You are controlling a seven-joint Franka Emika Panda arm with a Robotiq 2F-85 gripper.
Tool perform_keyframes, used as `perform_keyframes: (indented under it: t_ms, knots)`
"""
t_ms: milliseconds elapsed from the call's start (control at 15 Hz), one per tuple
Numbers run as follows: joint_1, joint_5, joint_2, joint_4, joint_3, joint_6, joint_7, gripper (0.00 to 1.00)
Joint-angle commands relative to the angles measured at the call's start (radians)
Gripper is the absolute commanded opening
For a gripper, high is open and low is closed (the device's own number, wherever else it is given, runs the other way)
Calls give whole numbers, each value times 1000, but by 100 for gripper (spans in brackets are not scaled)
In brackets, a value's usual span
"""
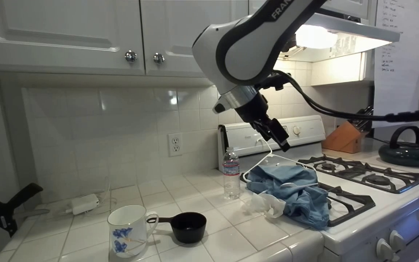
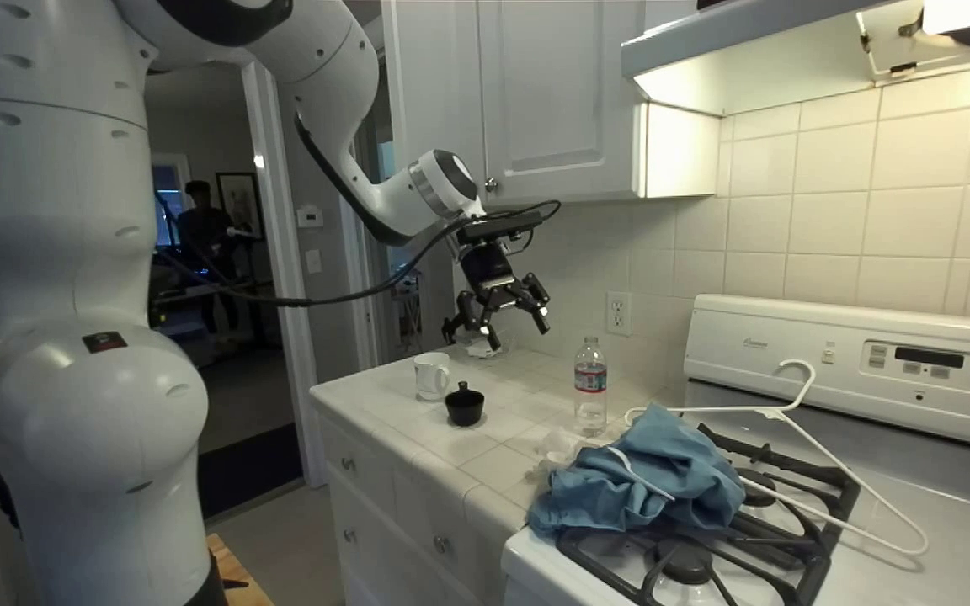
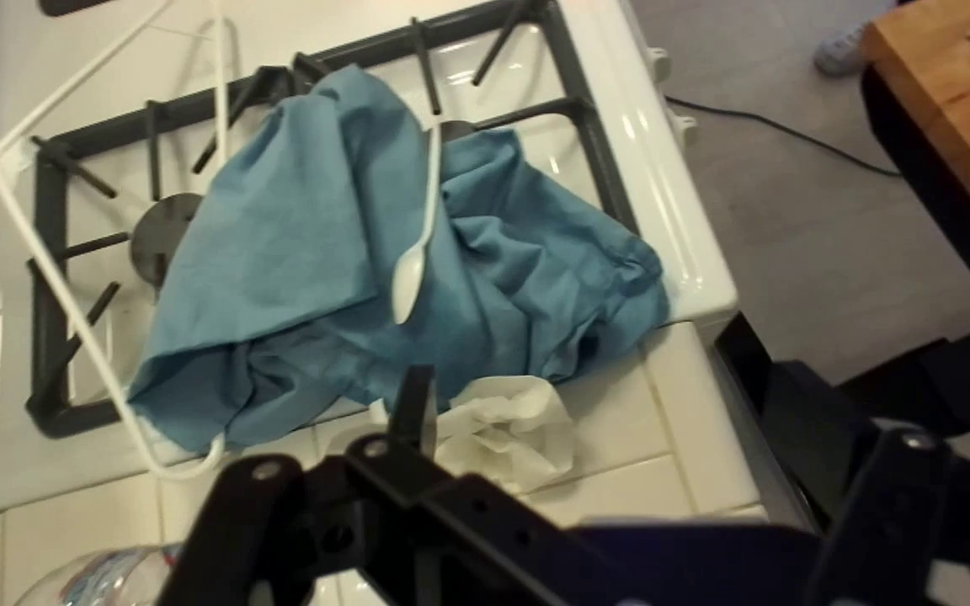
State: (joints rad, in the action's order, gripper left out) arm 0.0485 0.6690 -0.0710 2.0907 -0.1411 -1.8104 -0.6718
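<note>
– How does the gripper stand?
– Jaws well apart, in mid-air
– And the blue cloth?
– In an exterior view it lies between four and five o'clock from the gripper, crumpled over a burner grate, with a white spoon on top
– The water bottle?
– Upright on the tiled counter near the cloth, at about four o'clock

Open air lay between the gripper and the blue cloth, but the hanger jutted out past it! Below, the bottle stood tall, a lane running between it and the black cup
</note>
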Motion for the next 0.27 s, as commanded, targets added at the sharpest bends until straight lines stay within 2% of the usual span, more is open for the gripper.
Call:
perform_keyframes:
  t_ms: [0,67,200]
  knots:
    - [-6,-141,123,140,37,-42,84,100]
    - [11,-76,47,54,32,0,43,100]
    - [11,-81,60,67,38,0,46,100]
